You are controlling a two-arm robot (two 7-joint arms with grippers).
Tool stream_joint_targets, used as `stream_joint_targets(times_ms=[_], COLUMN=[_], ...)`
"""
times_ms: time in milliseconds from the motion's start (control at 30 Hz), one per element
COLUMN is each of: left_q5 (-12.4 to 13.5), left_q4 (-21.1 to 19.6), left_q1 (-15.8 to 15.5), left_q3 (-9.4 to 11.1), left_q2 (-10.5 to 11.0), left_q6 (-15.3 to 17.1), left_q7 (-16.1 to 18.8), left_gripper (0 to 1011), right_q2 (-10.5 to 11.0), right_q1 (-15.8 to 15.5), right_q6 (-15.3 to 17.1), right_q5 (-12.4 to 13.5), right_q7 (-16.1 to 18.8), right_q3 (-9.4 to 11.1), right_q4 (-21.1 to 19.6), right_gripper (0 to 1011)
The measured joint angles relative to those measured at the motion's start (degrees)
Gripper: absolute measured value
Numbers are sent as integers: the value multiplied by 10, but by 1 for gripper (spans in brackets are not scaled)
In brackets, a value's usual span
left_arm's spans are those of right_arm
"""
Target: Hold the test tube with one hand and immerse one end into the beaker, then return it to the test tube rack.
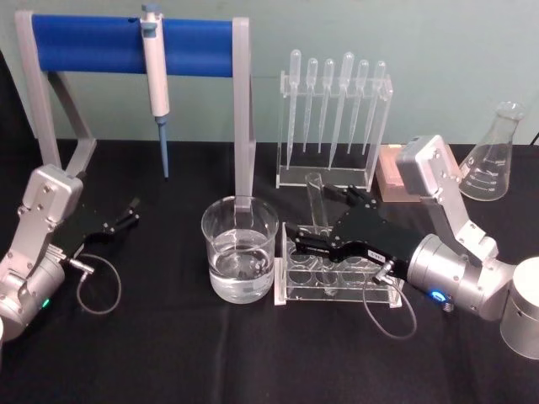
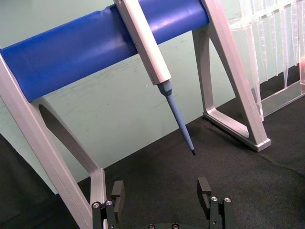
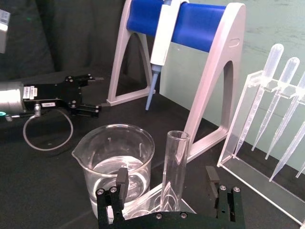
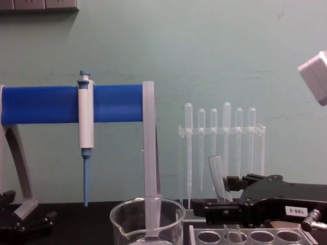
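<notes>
The test tube [image 3: 175, 162], clear glass with an open rim, stands tilted in the acrylic test tube rack [image 1: 337, 288]. The right gripper [image 3: 167, 179] straddles it with its jaws wide apart, one on each side and neither touching; it holds nothing. The tube's lower end is hard to make out through the rack. The beaker [image 1: 240, 248], partly filled with clear liquid, stands just left of the rack, with a narrow gap between them. The left gripper [image 1: 126, 215] rests spread and empty, well left of the beaker. A post of the blue-barred pipette stand [image 1: 93, 50] rises directly behind the beaker.
</notes>
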Motion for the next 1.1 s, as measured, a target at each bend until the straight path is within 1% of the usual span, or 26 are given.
stream_joint_targets(times_ms=[167, 267, 333, 367, 400, 467, 500, 600, 700, 733, 800, 867, 900, 967, 1033, 1100], left_q5=[0, 0, 0, 0, 0, 0, 0, 0, 0, 0, 0, 0, 0, 0, 0, 0], left_q4=[0, 0, 0, 0, 0, 0, 0, 0, 0, 0, 0, 0, 0, 0, 0, 0], left_q1=[0, 0, 0, 0, 0, 0, 0, 0, 0, 0, 0, 0, 0, 0, 0, 0], left_q3=[0, 0, 0, 0, 0, 0, 0, 0, 0, 0, 0, 0, 0, 0, 0, 0], left_q2=[0, 0, 0, 0, 0, 0, 0, 0, 0, 0, 0, 0, 0, 0, 0, 0], left_q6=[0, 0, 0, 0, 0, 0, 0, 0, 0, 0, 0, 0, 0, 0, 0, 0], left_q7=[0, 0, 0, 0, 0, 0, 0, 0, 0, 0, 0, 0, 0, 0, 0, 0], left_gripper=[1000, 1000, 1000, 1000, 1000, 1000, 1000, 1000, 1000, 1000, 1000, 1000, 1000, 1000, 1000, 1000], right_q2=[-12, -18, -22, -22, -23, -25, -26, -28, -31, -32, -34, -35, -36, -36, -37, -37], right_q1=[2, -1, -4, -4, -6, -7, -8, -10, -11, -11, -12, -12, -13, -13, -15, -19], right_q6=[5, 7, 9, 9, 11, 12, 13, 14, 16, 16, 17, 17, 18, 18, 18, 19], right_q5=[-5, -6, -6, -6, -6, -7, -7, -9, -10, -10, -10, -10, -10, -10, -10, -7], right_q7=[-1, -2, -2, -2, -2, -2, -1, -1, 1, 1, 3, 4, 4, 4, 5, 6], right_q3=[6, 12, 16, 16, 18, 20, 22, 24, 27, 28, 29, 29, 30, 31, 32, 36], right_q4=[9, 9, 9, 9, 7, 5, 5, 4, 3, 3, 3, 4, 4, 4, 4, 2], right_gripper=[1002, 967, 915, 915, 868, 837, 787, 735, 609, 595, 508, 463, 403, 362, 281, 251])
